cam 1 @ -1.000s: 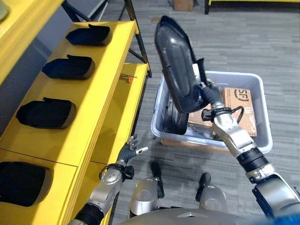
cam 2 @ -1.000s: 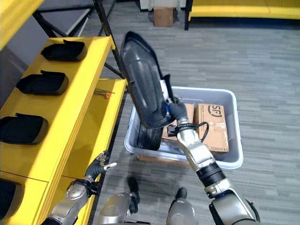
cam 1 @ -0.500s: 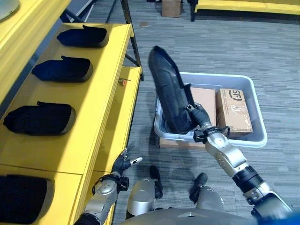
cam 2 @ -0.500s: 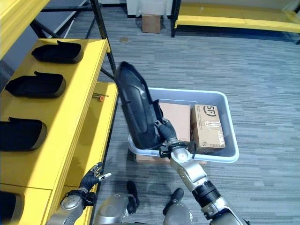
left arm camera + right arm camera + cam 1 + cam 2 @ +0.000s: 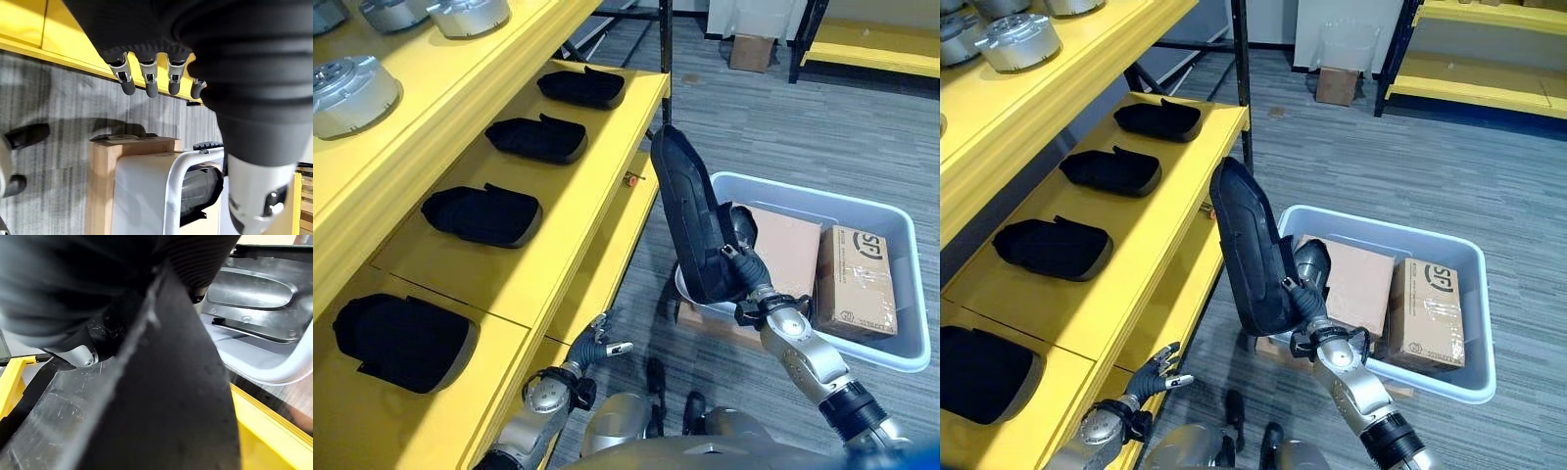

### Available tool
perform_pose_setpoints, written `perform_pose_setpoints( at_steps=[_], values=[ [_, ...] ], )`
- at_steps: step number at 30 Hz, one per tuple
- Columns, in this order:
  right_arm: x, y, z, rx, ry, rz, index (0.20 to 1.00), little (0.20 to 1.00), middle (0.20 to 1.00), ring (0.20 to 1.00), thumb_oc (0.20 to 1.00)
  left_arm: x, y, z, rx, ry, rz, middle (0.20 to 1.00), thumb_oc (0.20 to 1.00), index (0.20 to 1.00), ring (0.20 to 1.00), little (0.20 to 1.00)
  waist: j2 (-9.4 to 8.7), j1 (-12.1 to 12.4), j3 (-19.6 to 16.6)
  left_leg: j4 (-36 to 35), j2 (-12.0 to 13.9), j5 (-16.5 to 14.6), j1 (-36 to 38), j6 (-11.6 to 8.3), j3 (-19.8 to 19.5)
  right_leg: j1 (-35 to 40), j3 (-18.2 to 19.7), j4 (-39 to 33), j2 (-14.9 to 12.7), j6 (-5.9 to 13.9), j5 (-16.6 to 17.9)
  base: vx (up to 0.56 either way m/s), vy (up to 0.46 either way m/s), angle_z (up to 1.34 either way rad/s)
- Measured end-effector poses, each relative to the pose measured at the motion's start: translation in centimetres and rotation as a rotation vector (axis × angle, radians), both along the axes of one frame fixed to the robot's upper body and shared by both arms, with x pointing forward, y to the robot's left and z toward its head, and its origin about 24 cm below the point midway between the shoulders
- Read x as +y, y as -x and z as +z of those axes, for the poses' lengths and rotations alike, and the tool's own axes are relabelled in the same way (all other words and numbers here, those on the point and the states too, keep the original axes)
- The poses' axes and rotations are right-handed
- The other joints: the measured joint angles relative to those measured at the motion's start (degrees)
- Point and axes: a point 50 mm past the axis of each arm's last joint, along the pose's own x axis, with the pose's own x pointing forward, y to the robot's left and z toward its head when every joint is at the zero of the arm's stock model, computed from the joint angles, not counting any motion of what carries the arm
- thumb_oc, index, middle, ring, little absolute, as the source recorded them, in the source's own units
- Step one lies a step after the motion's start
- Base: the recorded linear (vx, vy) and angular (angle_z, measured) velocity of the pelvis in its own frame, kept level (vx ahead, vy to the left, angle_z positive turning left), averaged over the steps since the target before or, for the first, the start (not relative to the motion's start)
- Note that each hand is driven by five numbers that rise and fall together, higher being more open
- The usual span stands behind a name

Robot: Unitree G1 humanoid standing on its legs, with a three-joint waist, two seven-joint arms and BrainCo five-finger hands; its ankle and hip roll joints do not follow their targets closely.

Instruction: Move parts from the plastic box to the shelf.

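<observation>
Four black parts (image 5: 470,215) already on yellow shelf (image 5: 558,255). Fifth part (image 5: 693,230) raised clear of plastic box (image 5: 901,343), clasped by right robot hand (image 5: 744,269). Left robot hand (image 5: 597,345) relaxed, low beside shelf. Placement pending.

Grey carpet floor (image 5: 822,127) — more yellow racking (image 5: 1489,59), perhaps benches, behind.
</observation>
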Motion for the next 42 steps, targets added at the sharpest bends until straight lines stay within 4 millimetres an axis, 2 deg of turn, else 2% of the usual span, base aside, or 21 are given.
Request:
perform_pose_setpoints(
  at_steps=[6,8,9,10,12,15,16,17,18,19,20,21,23,25,26,28,31,33,35,39,42],
  values=[
    [1.9,-0.3,0.5,-0.019,0.005,0.094,0.2,0.2,0.2,0.2,0.2,0.2,0.5,-0.4,0.027,-0.008,0.011,1.0,1.0,1.0,1.0,1.0,0.18,1.51,0.29,2.23,-0.01,-0.08,-0.38,-0.2,-6.3,1.64,-1.24,-0.09,0.06,-0.95,-0.02,-0.01,-0.095,0.08],
    [2.0,-0.4,0.5,-0.021,0.003,0.093,0.2,0.2,0.2,0.2,0.2,0.3,0.7,-0.5,0.036,-0.01,0.012,1.0,1.0,1.0,1.0,1.0,0.12,1.26,0.5,4.04,0.3,-2.17,-1.29,-2.35,-5.73,2.9,-3.21,-0.73,-0.19,-1.79,0.28,0.0,-0.106,0.6],
    [1.8,0.0,0.1,-0.005,0.004,0.069,0.2,0.2,0.2,0.2,0.2,0.6,0.4,-0.6,0.038,-0.021,0.005,1.0,1.0,1.0,1.0,1.0,-0.94,0.18,1.17,6.53,3.98,-4.37,-2.0,-3.13,2.86,5.04,-7.47,-2.97,-0.59,-2.85,0.5,-0.03,-0.088,1.22],
    [1.7,0.2,-0.1,0.005,0.005,0.061,0.2,0.2,0.2,0.2,0.2,0.7,0.1,-0.5,0.031,-0.027,0.001,1.0,1.0,1.0,1.0,1.0,-1.64,-0.5,1.53,6.8,6.15,-4.31,-1.9,-3.33,7.3,5.82,-9.76,-3.9,-1.11,-2.91,0.46,-0.04,-0.064,1.66],
    [1.4,0.9,-0.3,0.01,0.006,0.043,0.2,0.2,0.2,0.2,0.2,0.5,-0.9,0.0,0.007,-0.025,-0.039,1.0,1.0,1.0,1.0,1.0,-2.66,-3.06,2.16,7.54,12.52,-4.39,-1.97,-3.98,19.71,6.62,-15.86,-4.76,-2.26,-2.9,0.48,-0.09,-0.018,1.5],
    [1.5,0.6,0.2,-0.008,0.007,0.053,0.2,0.2,0.2,0.2,0.2,0.1,-1.5,0.4,0.003,-0.024,-0.077,1.0,1.0,1.0,1.0,1.0,-2.38,-3.35,3.11,11.51,16.85,-4.7,0.56,-4.38,20.32,4.33,-16.59,-1.94,-5.3,-2.93,0.42,-0.09,0.011,0.41],
    [1.4,0.5,0.2,-0.01,0.008,0.056,0.2,0.2,0.2,0.2,0.2,0.0,-1.7,0.5,-0.005,-0.026,-0.089,1.0,1.0,1.0,1.0,1.0,-2.52,-3.84,3.73,13.83,16.96,-4.77,2.04,-4.28,20.49,4.37,-16.74,-0.72,-6.95,-2.74,0.28,-0.05,0.027,0.43],
    [0.8,0.6,0.3,-0.016,0.027,0.06,0.2,0.2,0.2,0.2,0.2,-0.5,-1.8,0.9,-0.019,-0.021,-0.11,1.0,1.0,1.0,1.0,1.0,-2.12,-5.6,3.94,14.38,15.31,-1.41,5.52,-4.24,19.87,4.04,-16.63,3.63,-10.09,0.18,-1.43,-0.07,0.09,0.52],
    [0.2,0.4,0.7,-0.036,0.035,0.052,0.2,0.2,0.2,0.2,0.2,-1.1,-2.8,1.7,-0.056,-0.019,-0.131,1.0,1.0,1.0,1.0,1.0,-1.32,-6.28,4.25,12.71,14.17,-0.71,6.07,-3.03,19.76,0.13,-15.53,9.45,-11.95,1.18,-3.92,-0.07,0.17,0.52],
    [0.4,0.1,1.2,-0.059,0.025,0.058,0.2,0.2,0.2,0.2,0.2,-1.2,-3.5,2.6,-0.096,-0.02,-0.149,1.0,1.0,1.0,1.0,1.0,-1.72,-6.62,4.39,9.48,12.68,0.93,5.52,-4.42,19.48,-2.45,-14.69,7.5,-10.54,1.03,-3.89,-0.11,0.308,0.71],
    [1.1,-0.4,2.2,-0.098,-0.004,0.077,0.2,0.2,0.2,0.2,0.2,-0.5,-4.6,3.3,-0.12,-0.069,-0.174,1.0,1.0,1.0,1.0,1.0,-4.3,-7.52,4.45,6.66,11.7,2.62,6.04,-7.82,19.26,-3.88,-14.15,2.66,-11.79,-2.22,2.93,-0.13,0.374,0.69],
    [1.1,-0.7,2.6,-0.109,0.0,0.086,0.2,0.2,0.2,0.2,0.2,-0.7,-5.0,3.5,-0.12,-0.076,-0.185,1.0,1.0,1.0,1.0,1.0,-4.13,-8.1,4.35,12.24,14.94,-0.04,6.81,-6.97,20.27,-4.1,-14.29,2.4,-11.61,-1.66,3.5,-0.14,0.416,0.6],
    [1.2,-1.0,3.2,-0.128,-0.007,0.1,0.2,0.2,0.2,0.2,0.2,-1.5,-4.5,2.7,-0.088,-0.066,-0.204,1.0,1.0,1.0,1.0,1.0,-2.41,-8.7,3.57,13.59,17.52,-1.13,11.45,-8.21,18.74,-5.41,-14.04,3.82,-12.13,-0.73,3.27,-0.12,0.354,0.19],
    [0.3,-1.2,3.5,-0.135,-0.003,0.082,0.2,0.2,0.2,0.2,0.2,-2.9,-4.2,1.9,-0.057,-0.036,-0.211,1.0,1.0,1.0,1.0,1.0,0.2,-9.06,2.68,8.11,16.76,-1.37,14.26,-8.4,19.14,-7.95,-14.02,5.84,-13.09,0.26,3.39,-0.12,0.377,0.29],
    [-0.1,-1.2,3.4,-0.132,0.003,0.073,0.2,0.2,0.2,0.2,0.2,-3.4,-4.0,1.7,-0.051,-0.023,-0.216,1.0,1.0,1.0,1.0,1.0,0.97,-8.99,2.73,7.13,16.75,-2.81,14.25,-8.5,20.19,-8.67,-14.58,6.68,-13.85,0.61,3.61,-0.14,0.431,0.48],
    [0.0,-0.5,2.6,-0.096,-0.006,0.08,0.2,0.2,0.2,0.2,0.2,-3.4,-3.2,1.1,-0.023,-0.015,-0.203,1.0,1.0,1.0,1.0,1.0,1.23,-7.76,2.65,6.1,14.79,-4.25,13.87,-7.75,20.47,-8.93,-15.51,6.94,-16.13,2.29,5.02,-0.1,0.287,0.44],
    [0.3,-0.3,2.2,-0.076,-0.013,0.096,0.2,0.2,0.2,0.2,0.2,-3.0,-1.4,0.0,0.034,-0.017,-0.179,1.0,1.0,1.0,1.0,1.0,2.72,-6.1,1.93,5.63,14.11,-7.22,12.7,-7.11,20.27,-9.06,-16.69,6.82,-16.99,3.59,6.12,-0.12,0.263,0.39],
    [0.4,-0.2,2.0,-0.065,-0.012,0.099,0.2,0.2,0.2,0.2,0.2,-2.8,-0.5,-0.5,0.059,-0.018,-0.17,1.0,1.0,1.0,1.0,1.0,2.78,-5.88,1.87,3.48,13.47,-8.38,12.21,-5.59,20.18,-9.33,-17.83,6.9,-17.07,4.34,6.61,-0.12,0.165,0.51],
    [0.8,0.1,1.6,-0.044,-0.006,0.127,0.2,0.2,0.2,0.2,0.2,-2.6,-0.4,-0.6,0.062,-0.023,-0.164,1.0,1.0,1.0,1.0,1.0,2.34,-5.27,2.09,2.26,12.84,-8.83,12.09,-4.95,19.77,-9.56,-16.78,6.52,-17.02,5.18,7.29,-0.19,0.168,0.29],
    [0.7,0.5,2.0,-0.044,0.014,0.181,0.2,0.2,0.2,0.2,0.2,-2.4,-0.2,-0.6,0.067,-0.017,-0.154,1.0,1.0,1.0,1.0,1.0,0.98,-4.79,2.66,2.87,12.8,-8.67,10.46,-5.15,18.93,-9.51,-16.69,4.3,-16.46,5.77,9.33,-0.18,0.122,0.06],
    [0.9,0.4,2.6,-0.051,0.043,0.23,0.2,0.2,0.2,0.2,0.2,-1.9,0.2,-0.9,0.084,-0.011,-0.112,1.0,1.0,1.0,1.0,1.0,0.47,-3.02,2.72,3.24,12.84,-8.39,10.07,-5.59,18.79,-9.25,-16.83,3.14,-16.14,5.53,10.23,-0.14,0.071,0.02]
  ],
)
